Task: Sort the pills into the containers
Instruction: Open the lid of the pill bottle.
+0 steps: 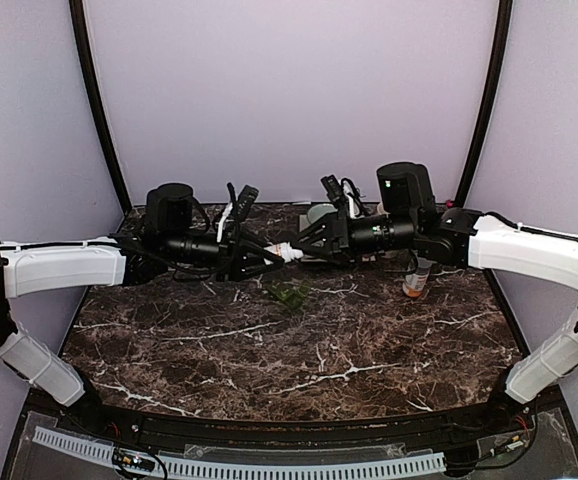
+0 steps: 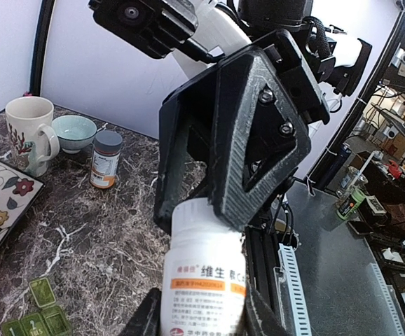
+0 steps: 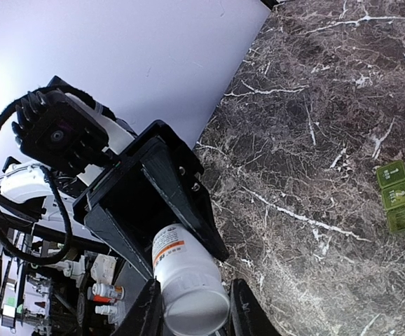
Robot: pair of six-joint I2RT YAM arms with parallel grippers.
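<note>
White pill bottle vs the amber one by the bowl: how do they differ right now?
Pose: the white plastic pill bottle lies sideways in the air; the small amber bottle stands upright on the marble table. Contact: the white one sits in the left gripper, right gripper at its cap end; the amber one is untouched. Both carry labels.

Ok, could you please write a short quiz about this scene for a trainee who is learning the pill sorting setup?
1. What sits between the fingers of the left gripper? A) a mug B) a white bottle C) a bowl
2. True or false: the green pill box lies on the table, and no gripper holds it.
3. Fill in: the right gripper closes around the bottle's ___ end.
Key: 1 B; 2 true; 3 cap
</note>
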